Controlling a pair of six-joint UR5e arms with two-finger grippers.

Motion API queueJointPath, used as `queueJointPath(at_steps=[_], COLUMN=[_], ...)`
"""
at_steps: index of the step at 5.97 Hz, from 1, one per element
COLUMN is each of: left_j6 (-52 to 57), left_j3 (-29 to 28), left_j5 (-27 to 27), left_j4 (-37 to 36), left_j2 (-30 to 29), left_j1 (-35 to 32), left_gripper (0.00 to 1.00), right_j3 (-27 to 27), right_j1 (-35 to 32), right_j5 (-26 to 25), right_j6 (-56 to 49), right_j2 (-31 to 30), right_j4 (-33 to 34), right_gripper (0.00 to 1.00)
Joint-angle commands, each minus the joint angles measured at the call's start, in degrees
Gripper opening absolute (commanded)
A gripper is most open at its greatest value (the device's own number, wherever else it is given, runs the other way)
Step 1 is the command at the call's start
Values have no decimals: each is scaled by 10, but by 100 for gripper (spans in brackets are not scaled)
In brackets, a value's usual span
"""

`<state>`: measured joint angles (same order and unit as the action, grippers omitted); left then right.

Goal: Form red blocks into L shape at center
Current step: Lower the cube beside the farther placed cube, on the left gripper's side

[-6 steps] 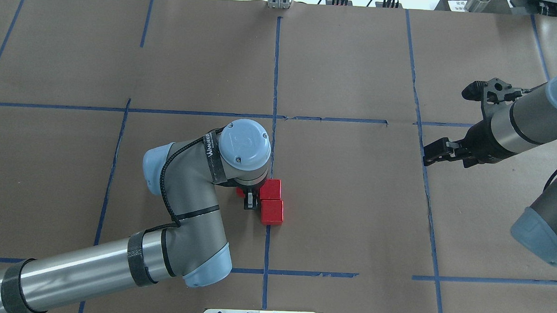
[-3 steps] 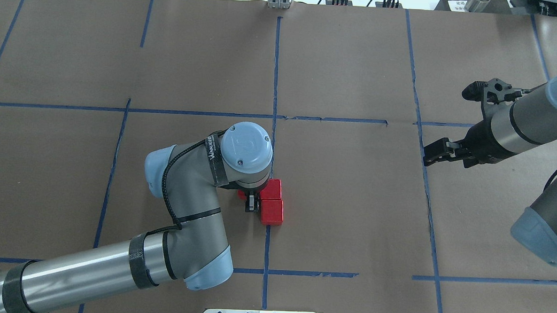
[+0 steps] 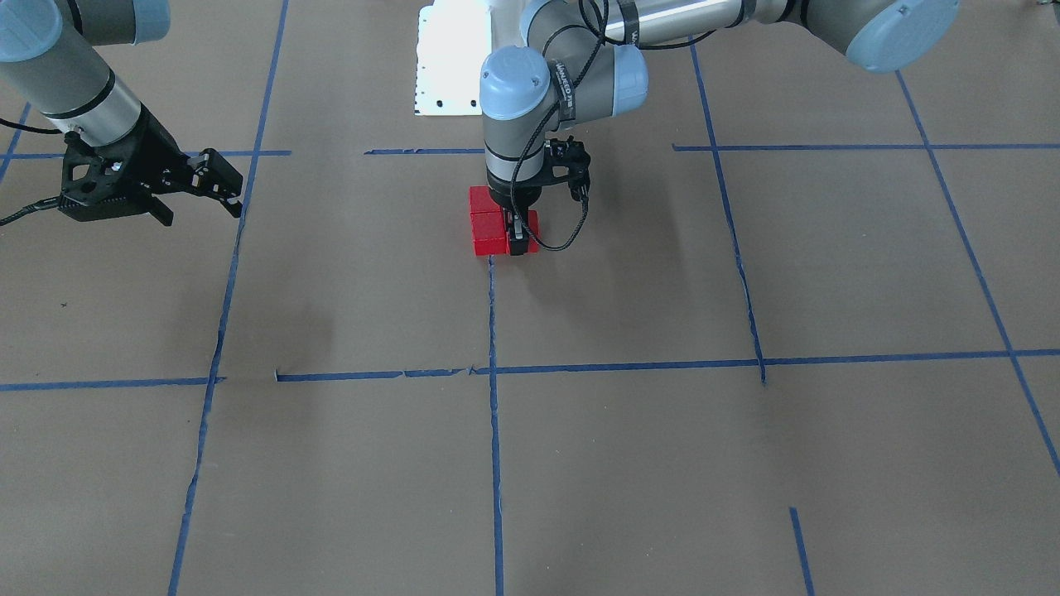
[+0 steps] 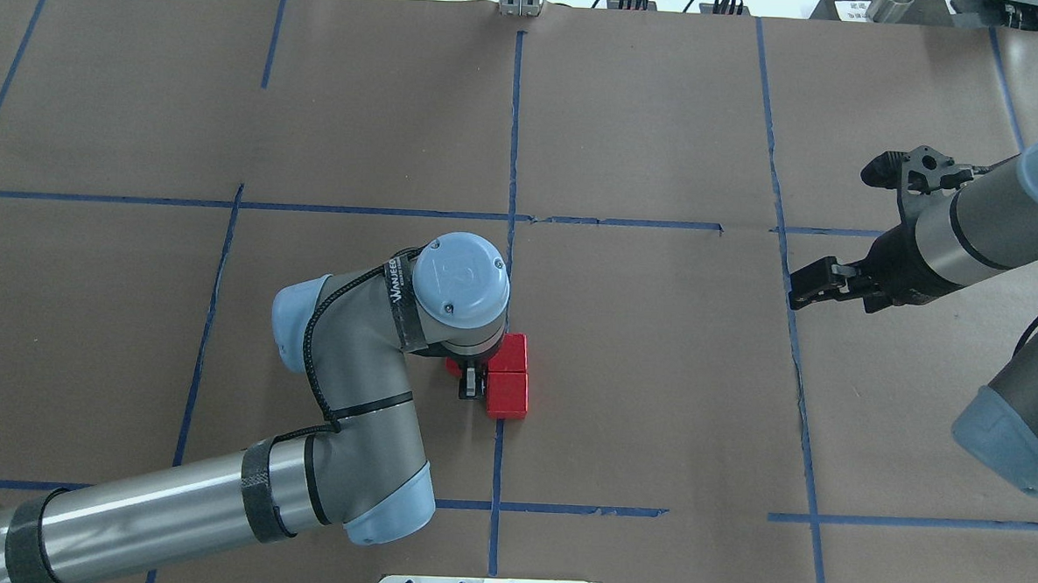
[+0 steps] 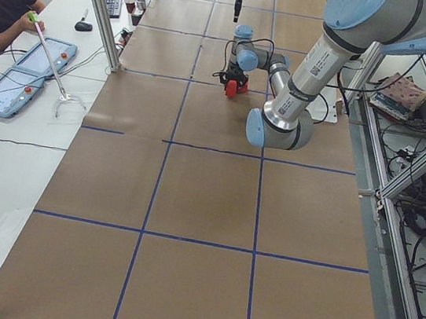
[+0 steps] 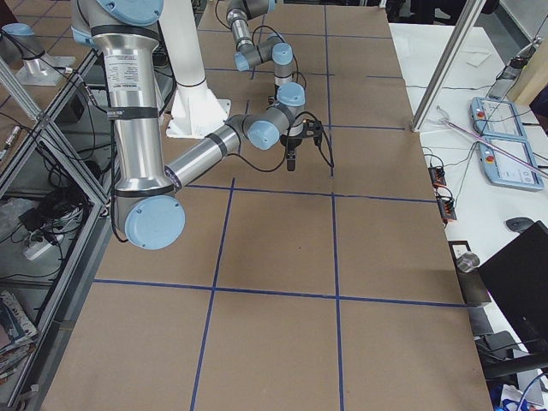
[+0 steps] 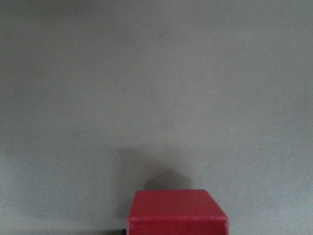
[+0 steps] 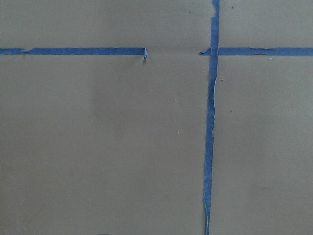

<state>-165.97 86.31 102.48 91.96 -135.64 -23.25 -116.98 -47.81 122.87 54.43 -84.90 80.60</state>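
Working from the overhead frame's lower centre: three red blocks (image 4: 507, 394) were counted at the middle tape line (image 4: 497, 466) on the tabletop (image 4: 655, 376). Two touched in a column. The left pincer (image 4: 471, 384) was clamped on the third, just left of the farther one, evidently forming the L. At the right edge the right pincer (image 4: 810, 284) hung idle, wide open.

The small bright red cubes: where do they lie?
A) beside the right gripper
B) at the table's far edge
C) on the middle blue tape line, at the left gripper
C: the small bright red cubes cluster on the middle blue tape line at the left gripper.
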Motion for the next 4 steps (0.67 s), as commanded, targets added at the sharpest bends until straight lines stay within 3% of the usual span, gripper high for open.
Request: queueJointPath(at_steps=[1,2,4], left_j6=[5,6,9], left_j3=[-2,-4,-3], left_j5=[0,0,0], left_j4=[2,15,17], left_j2=[1,2,1], left_j1=[0,0,0], left_gripper=[16,99,100], right_j3=[0,0,1], right_j1=[0,0,0], right_j5=[0,0,0], right_j6=[1,0,0], right_j2=[0,0,0], right_j4=[0,-1,0], right_gripper=[100,100,100])
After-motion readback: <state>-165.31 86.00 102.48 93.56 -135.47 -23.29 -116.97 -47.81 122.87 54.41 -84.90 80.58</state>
